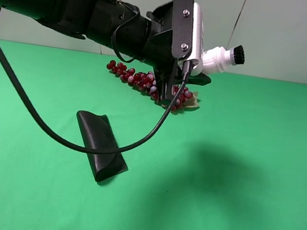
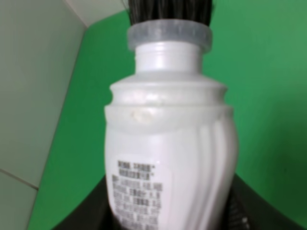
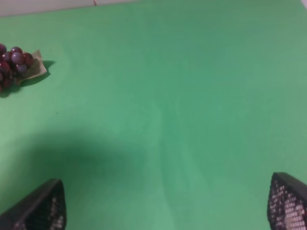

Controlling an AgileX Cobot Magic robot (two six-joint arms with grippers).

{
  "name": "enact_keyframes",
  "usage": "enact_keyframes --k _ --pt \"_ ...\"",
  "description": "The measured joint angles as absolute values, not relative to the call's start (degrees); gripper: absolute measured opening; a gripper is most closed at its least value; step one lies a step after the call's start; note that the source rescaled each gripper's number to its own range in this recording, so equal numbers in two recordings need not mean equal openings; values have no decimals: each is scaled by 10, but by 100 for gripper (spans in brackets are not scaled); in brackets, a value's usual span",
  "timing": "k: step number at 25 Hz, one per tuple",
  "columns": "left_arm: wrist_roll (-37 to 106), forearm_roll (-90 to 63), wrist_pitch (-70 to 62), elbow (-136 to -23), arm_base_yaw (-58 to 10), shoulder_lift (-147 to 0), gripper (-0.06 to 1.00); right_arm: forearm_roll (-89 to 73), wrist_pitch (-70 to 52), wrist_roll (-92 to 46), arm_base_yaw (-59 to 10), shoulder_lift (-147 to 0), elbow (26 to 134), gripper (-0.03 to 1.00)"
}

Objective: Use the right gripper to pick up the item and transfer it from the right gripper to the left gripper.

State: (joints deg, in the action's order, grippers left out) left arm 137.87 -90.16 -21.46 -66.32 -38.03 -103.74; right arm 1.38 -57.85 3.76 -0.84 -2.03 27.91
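The item, a white wavy bottle [image 1: 217, 58] with a black bristly cap, is held in the air by my left gripper [image 1: 194, 63], above the far middle of the green table. In the left wrist view the bottle [image 2: 168, 143] fills the frame, cap pointing away, with the dark fingers [image 2: 84, 218] closed on its labelled body. My right gripper [image 3: 168, 208] is open and empty over bare green cloth; only its mesh-padded fingertips [image 3: 41, 208] show. The right arm is out of the exterior high view.
A red grape bunch [image 1: 141, 80] lies on the table behind the left arm and also shows in the right wrist view [image 3: 17, 62]. A black folded case [image 1: 100, 147] lies front left. A loose black cable [image 1: 54, 132] hangs from the left arm.
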Motion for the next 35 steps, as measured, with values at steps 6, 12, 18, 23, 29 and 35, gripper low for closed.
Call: enact_keyframes --k 6,12,18,23,29,35 --pt "1379 -902 -209 -663 -380 -1037 0 14 -579 38 -8 -20 279 84" --pt "1365 -892 -204 -663 -379 -1037 0 14 -579 38 -8 -20 279 84" --pt "1203 -763 -183 -663 -373 -1037 0 14 -579 38 -8 -20 279 84" --pt "999 -613 -133 -663 -363 -1037 0 14 -579 38 -8 -20 279 84" --pt "744 -457 -114 -663 -338 -1035 0 14 -579 38 -8 -20 279 84" --pt "511 -330 -123 -663 -305 -1011 0 14 -580 38 -8 -20 279 84"
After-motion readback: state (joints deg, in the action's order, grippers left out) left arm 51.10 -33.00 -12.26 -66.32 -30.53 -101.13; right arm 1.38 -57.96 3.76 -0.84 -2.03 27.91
